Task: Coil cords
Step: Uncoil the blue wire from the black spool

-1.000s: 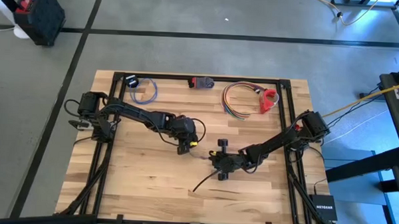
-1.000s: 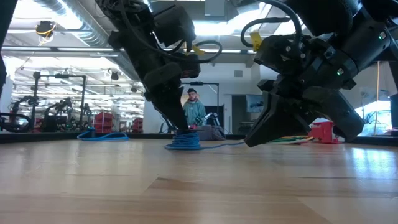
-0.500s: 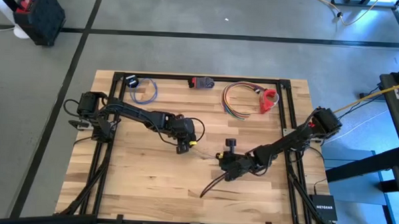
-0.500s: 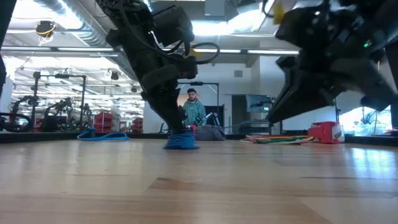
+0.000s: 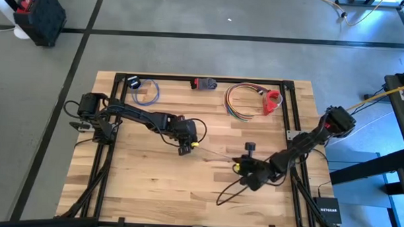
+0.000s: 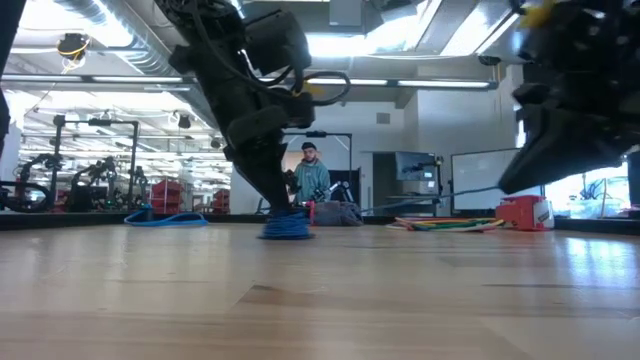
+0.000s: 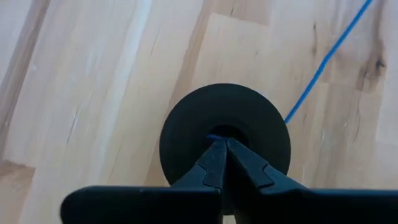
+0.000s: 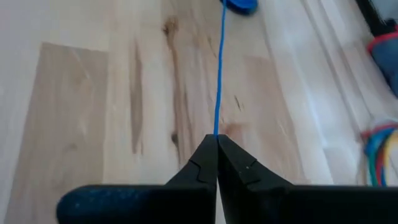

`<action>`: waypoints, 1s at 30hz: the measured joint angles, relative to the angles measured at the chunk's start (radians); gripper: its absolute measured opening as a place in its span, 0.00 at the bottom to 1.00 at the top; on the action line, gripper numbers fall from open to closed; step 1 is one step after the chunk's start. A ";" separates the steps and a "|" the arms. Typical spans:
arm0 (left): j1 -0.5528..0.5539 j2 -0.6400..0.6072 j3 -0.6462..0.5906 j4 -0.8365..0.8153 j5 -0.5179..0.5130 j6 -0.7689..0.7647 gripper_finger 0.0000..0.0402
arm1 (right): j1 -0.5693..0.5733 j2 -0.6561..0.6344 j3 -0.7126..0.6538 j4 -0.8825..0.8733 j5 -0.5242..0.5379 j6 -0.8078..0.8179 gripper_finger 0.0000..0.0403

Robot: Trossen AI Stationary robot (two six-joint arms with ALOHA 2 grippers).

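Reading the scene, largest thing first, you have:

Table: the pale wooden butcher-block table (image 5: 139, 172) carries both arms and several wires.

Left arm: the left gripper (image 7: 219, 163) is near the table's middle, fingers clenched on the hub of the black round puck-like disc (image 7: 186, 130), pinning it to the wood.

Right arm: the right gripper (image 8: 216, 149) is toward the table's right, well apart from the disc, fingers clamped on the thin blue wire (image 8: 219, 74).

Cord: the wire runs straight and taut from the disc to the right gripper.

Progress: you look mid-task; a small blue bundle (image 6: 288, 226) sits under the left arm, yet a long stretch is still uncoiled.

Other wires: the multicoloured looped cable bundle (image 5: 241, 100) lies at the far edge.

Hidden: you cannot see how many turns are wound, and the dark tail trailing from the right gripper (image 5: 225, 194) is hard to identify.
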State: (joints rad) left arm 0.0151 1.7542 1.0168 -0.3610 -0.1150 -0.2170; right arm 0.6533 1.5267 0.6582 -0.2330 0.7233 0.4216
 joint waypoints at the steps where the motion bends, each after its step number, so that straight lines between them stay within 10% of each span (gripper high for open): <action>1: 0.000 0.000 0.000 -0.008 -0.004 -0.009 0.01 | 0.013 -0.011 -0.009 -0.015 0.014 0.030 0.00; 21: 0.000 0.002 0.000 -0.144 -0.009 -0.101 0.01 | 0.265 -0.204 -0.146 -0.500 0.110 0.734 0.00; 30: -0.001 0.002 0.000 -0.158 -0.007 -0.117 0.01 | 0.365 -0.207 -0.145 -0.651 -0.066 0.987 0.00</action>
State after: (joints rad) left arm 0.0139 1.7565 1.0168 -0.5189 -0.1224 -0.3344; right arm 1.0184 1.3197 0.5132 -0.8843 0.6577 1.4091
